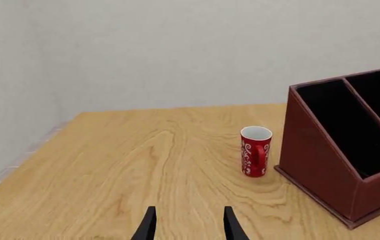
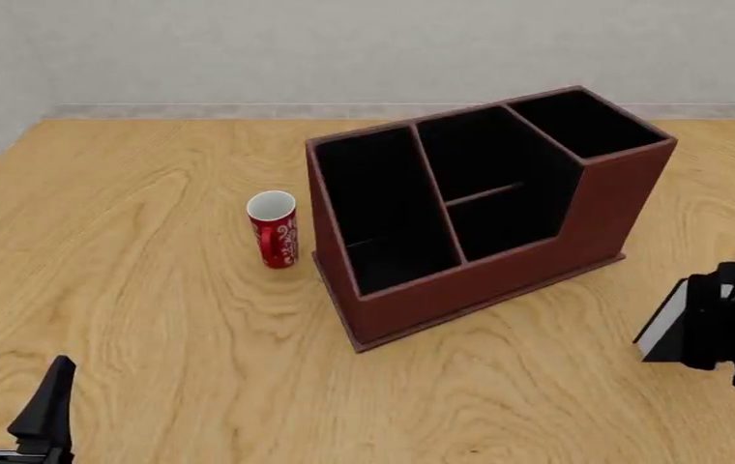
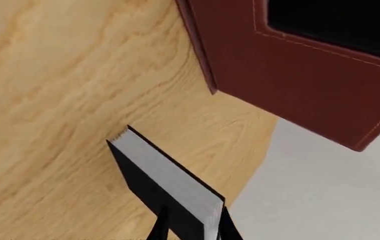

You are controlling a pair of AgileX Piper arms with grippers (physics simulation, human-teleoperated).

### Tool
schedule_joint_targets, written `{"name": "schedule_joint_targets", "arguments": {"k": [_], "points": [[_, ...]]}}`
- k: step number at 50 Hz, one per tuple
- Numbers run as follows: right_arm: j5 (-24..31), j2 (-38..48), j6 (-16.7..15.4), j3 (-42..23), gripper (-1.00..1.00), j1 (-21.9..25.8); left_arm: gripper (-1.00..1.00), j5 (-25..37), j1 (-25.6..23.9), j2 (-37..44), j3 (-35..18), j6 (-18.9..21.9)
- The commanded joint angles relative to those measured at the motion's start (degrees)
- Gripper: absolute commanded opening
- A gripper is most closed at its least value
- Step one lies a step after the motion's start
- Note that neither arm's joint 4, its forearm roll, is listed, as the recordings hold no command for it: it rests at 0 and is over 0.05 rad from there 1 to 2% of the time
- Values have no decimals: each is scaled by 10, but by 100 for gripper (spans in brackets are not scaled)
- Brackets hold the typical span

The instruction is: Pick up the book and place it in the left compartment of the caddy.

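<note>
The black book (image 2: 668,323) with white page edges is at the right side of the table, to the right of the caddy (image 2: 471,286). My right gripper (image 2: 710,329) is shut on it. In the right wrist view the fingers (image 3: 158,227) pinch the book (image 3: 163,175) near one end, with the caddy's brown wall (image 3: 297,75) beyond; whether the book's far corner touches the wood I cannot tell. The left compartment (image 2: 381,208) is the long black slot at the caddy's lower end, also shown in the left wrist view (image 1: 350,125). My left gripper (image 2: 13,391) is open near the front left, holding nothing (image 1: 190,225).
A red patterned mug (image 2: 274,230) stands upright just left of the caddy, close to its left wall, and shows in the left wrist view (image 1: 255,151). The wooden table (image 2: 148,290) ends at a pale wall at the back.
</note>
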Motion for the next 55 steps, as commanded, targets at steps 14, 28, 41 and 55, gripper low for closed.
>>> {"name": "schedule_joint_targets", "arguments": {"k": [14, 28, 41, 55], "points": [[76, -31, 38, 27, -100, 16, 100, 2, -1, 0, 0, 0], [136, -84, 59, 51, -100, 41, 100, 0, -2, 0, 0, -1], [139, -105, 70, 67, -100, 52, 100, -1, -2, 0, 0, -2], [158, -128, 70, 48, -100, 42, 100, -1, -3, 0, 0, -3]]}}
